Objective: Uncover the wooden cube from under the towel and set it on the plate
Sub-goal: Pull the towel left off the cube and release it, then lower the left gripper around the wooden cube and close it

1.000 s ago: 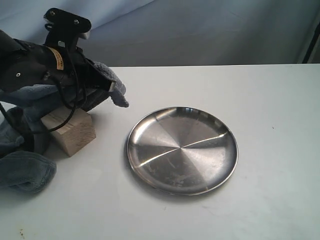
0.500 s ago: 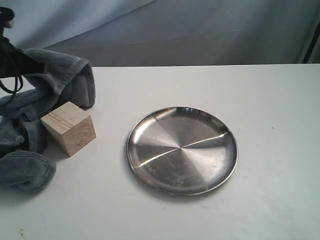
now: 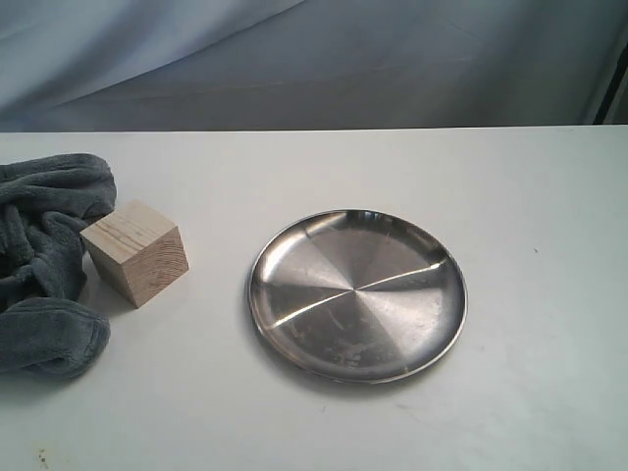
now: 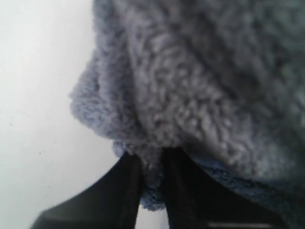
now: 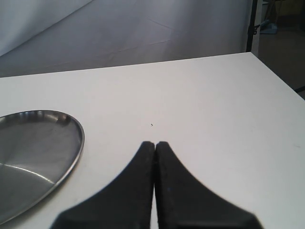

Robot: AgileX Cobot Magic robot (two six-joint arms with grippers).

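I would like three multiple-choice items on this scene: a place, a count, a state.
1. The wooden cube lies: A) on the table, between the towel and the plate; B) on the plate; C) under the towel.
2. Cubes in view: A) three; B) one; C) two.
3. The left gripper is: A) open; B) shut on the cube; C) shut on the towel.
Answers: 1 A, it stands on bare table; 2 B, only one block shows; 3 A, there is a gap between the jaws.

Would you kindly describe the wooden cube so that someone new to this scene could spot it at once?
On the white table in the exterior view, look left of the round steel plate. There, beside the crumpled grey towel, stands the wooden cube: pale tan, grain-lined, the only hard-edged block there.
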